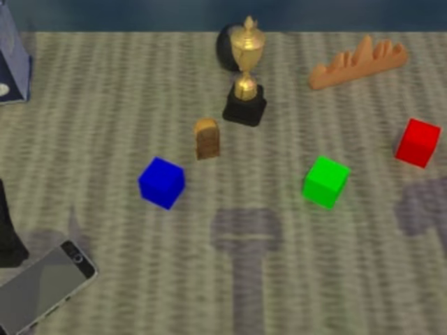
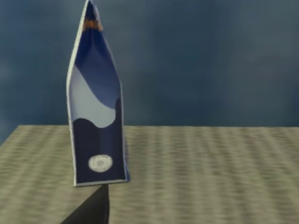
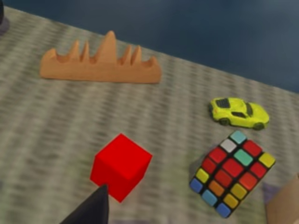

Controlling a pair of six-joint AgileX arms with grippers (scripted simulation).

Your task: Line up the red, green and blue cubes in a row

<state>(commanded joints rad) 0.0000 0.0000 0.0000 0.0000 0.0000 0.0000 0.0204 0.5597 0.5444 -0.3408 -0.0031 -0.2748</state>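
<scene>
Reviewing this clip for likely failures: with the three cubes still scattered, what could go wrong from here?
1. The red cube sits at the right side of the top view; a poor grasp or nudge could push it away.
2. In the right wrist view a puzzle cube lies close beside the red cube, so the fingers might bump it.
3. The tan block and trophy stand just behind the gap between the blue cube and green cube, and could be knocked.
</scene>
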